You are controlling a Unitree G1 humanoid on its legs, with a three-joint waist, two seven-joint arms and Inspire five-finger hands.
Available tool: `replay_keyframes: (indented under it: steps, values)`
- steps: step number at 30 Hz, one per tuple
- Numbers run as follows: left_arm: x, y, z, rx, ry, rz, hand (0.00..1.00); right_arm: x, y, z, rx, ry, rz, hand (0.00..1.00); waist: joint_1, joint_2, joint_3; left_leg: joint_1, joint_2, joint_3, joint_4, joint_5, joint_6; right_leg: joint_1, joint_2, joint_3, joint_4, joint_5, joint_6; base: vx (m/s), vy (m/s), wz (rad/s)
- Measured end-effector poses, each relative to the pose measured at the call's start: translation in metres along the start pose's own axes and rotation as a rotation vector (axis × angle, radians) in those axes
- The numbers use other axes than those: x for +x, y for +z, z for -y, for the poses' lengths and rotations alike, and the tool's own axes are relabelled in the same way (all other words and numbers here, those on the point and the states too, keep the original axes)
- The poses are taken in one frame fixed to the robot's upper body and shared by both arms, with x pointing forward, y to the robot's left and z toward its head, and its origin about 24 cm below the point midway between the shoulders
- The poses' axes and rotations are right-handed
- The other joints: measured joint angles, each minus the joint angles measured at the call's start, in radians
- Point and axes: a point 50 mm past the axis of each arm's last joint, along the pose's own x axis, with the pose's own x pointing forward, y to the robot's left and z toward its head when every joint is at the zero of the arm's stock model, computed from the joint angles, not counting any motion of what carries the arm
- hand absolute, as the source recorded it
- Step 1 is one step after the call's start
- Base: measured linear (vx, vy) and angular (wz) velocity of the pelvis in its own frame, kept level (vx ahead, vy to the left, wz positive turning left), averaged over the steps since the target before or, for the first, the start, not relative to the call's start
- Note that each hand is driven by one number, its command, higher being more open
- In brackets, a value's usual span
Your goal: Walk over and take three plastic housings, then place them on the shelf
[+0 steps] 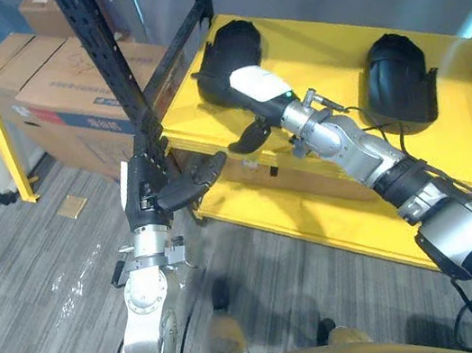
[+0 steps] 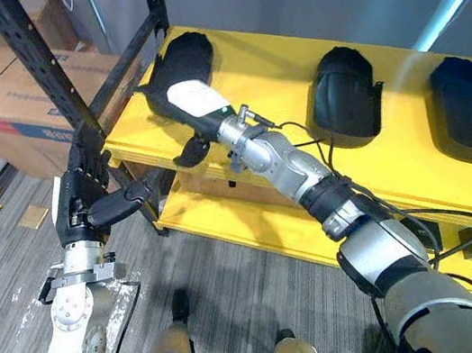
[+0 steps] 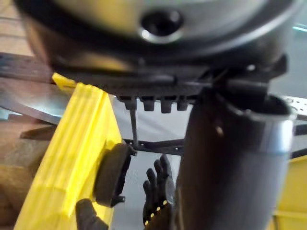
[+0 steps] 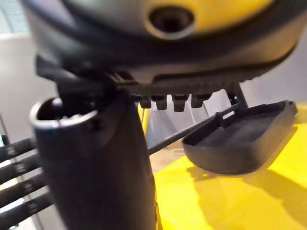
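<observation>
Now three housings (image 2: 181,56) (image 2: 345,95) (image 2: 471,109) on yellow shelf (image 2: 272,68); left hand (image 2: 77,209), right hand (image 2: 195,101) open-fingered, empty.

A black upright (image 1: 109,62) bars the shelf (image 1: 325,60) corner; housings (image 1: 397,79) stand well apart.

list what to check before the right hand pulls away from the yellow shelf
1. Leftmost black plastic housing on yellow shelf: ok.
2. Middle housing and rightmost housing on shelf: ok.
3. Right hand fingers straight, gripping nothing: ok, by its wrist view.
4. Right hand clear of leftmost housing: cannot tell; they overlap from the head.
5. Left hand open and empty: ok.
6. Left hand clear of black perforated metal upright: cannot tell.
</observation>
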Motion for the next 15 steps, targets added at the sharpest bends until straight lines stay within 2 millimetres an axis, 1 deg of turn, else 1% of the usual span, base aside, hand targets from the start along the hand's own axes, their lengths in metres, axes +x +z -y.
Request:
replay_keyframes:
  steps: [2, 3, 4, 6, 8, 9, 11, 12, 15]
  values:
    - [-0.001, 0.000, 0.000, -0.001, 0.003, -0.002, 1.00, 0.002, -0.007, 0.006, -0.008, -0.036, -0.046, 1.00, 0.000, 0.005, 0.003, -0.004, -0.003, -0.011, 0.000, 0.001, 0.000, 0.002, -0.001, -0.010, 0.002, -0.001, -0.001, 0.00, -0.026, 0.17]
    - [0.000, 0.001, 0.000, -0.003, 0.003, 0.002, 1.00, 0.005, -0.010, 0.013, -0.014, -0.065, -0.065, 1.00, -0.002, 0.014, 0.008, -0.013, -0.003, -0.018, 0.000, 0.004, 0.000, -0.003, -0.001, -0.016, 0.003, -0.001, -0.001, -0.01, -0.023, 0.11]
    - [0.000, 0.001, 0.001, -0.005, 0.003, 0.003, 1.00, 0.005, -0.011, 0.016, -0.014, -0.075, -0.072, 1.00, -0.002, 0.017, 0.010, -0.016, -0.003, -0.019, 0.000, 0.005, 0.000, -0.006, -0.001, -0.017, 0.004, -0.001, -0.002, -0.02, -0.022, 0.09]
    - [-0.001, 0.001, 0.002, -0.020, 0.014, 0.006, 1.00, 0.008, -0.013, 0.022, -0.019, -0.092, -0.091, 1.00, 0.000, 0.031, 0.017, -0.022, -0.004, -0.020, 0.000, 0.006, 0.000, -0.014, -0.002, -0.017, 0.010, -0.003, -0.003, -0.02, -0.006, 0.02]
    - [0.000, 0.004, 0.004, -0.035, 0.022, 0.023, 1.00, 0.013, -0.017, 0.032, -0.036, -0.112, -0.114, 1.00, 0.000, 0.052, 0.033, -0.036, -0.004, -0.028, 0.000, 0.012, 0.001, -0.029, -0.002, -0.021, 0.022, -0.006, -0.007, -0.05, -0.015, 0.07]
    - [0.000, 0.005, 0.005, -0.037, 0.023, 0.026, 1.00, 0.014, -0.018, 0.035, -0.037, -0.120, -0.124, 1.00, 0.000, 0.057, 0.038, -0.038, -0.004, -0.030, 0.000, 0.013, 0.001, -0.031, -0.002, -0.023, 0.023, -0.007, -0.008, -0.06, -0.021, 0.13]
    - [0.000, 0.005, 0.004, -0.039, 0.026, 0.028, 1.00, 0.016, -0.023, 0.046, -0.026, -0.156, -0.154, 1.00, 0.001, 0.070, 0.054, -0.056, -0.007, -0.047, 0.000, 0.015, -0.003, -0.041, -0.003, -0.041, 0.033, -0.014, -0.010, -0.05, -0.023, 0.19]
    - [0.000, 0.005, 0.004, -0.038, 0.028, 0.028, 1.00, 0.017, -0.024, 0.049, -0.026, -0.161, -0.161, 1.00, 0.001, 0.070, 0.060, -0.059, -0.007, -0.049, 0.000, 0.015, -0.003, -0.045, -0.004, -0.042, 0.039, -0.016, -0.009, -0.04, -0.030, 0.15]
    - [-0.001, 0.005, 0.003, -0.035, 0.028, 0.025, 1.00, 0.021, -0.028, 0.064, 0.004, -0.192, -0.191, 1.00, 0.016, 0.071, 0.094, -0.071, -0.007, -0.060, 0.000, 0.013, -0.001, -0.059, -0.007, -0.049, 0.058, -0.024, -0.005, -0.03, -0.037, 0.08]
